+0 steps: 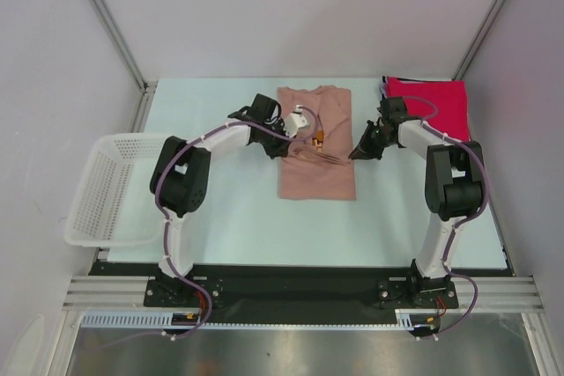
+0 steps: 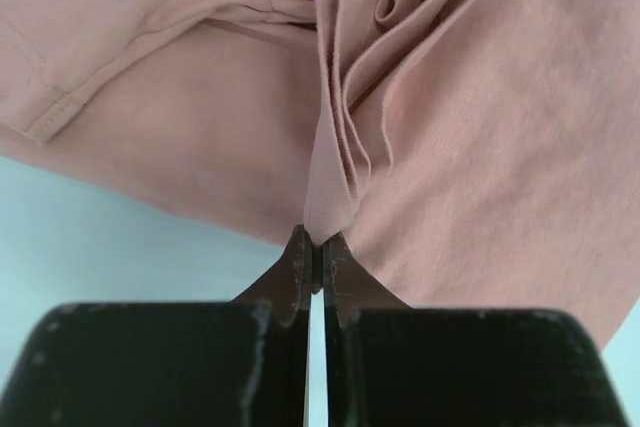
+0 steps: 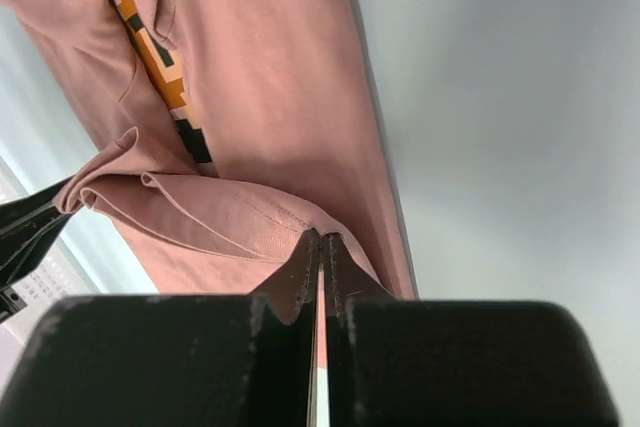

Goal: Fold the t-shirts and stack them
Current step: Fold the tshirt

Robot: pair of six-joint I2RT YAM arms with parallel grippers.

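Both arms pinch the dusty-pink cloth t-shirt point(image 1: 317, 173) at mid-length, probably to raise a crosswise fold. The left end effector point(image 2: 316, 247) is clenched on a bunched pleat, and the right end effector point(image 3: 320, 242) is clamped on a seamed edge opposite. The shirt lies in the middle of the pale desk point(image 1: 264, 226), narrowed lengthwise, its orange-and-black pixel print point(image 3: 150, 47) puckered between the grips — a folded bright red t-shirt point(image 1: 434, 103) sits far right.

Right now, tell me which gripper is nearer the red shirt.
Right. The right gripper sits just left of the red shirt, pinching the pink shirt; the left gripper pinches it farther left.
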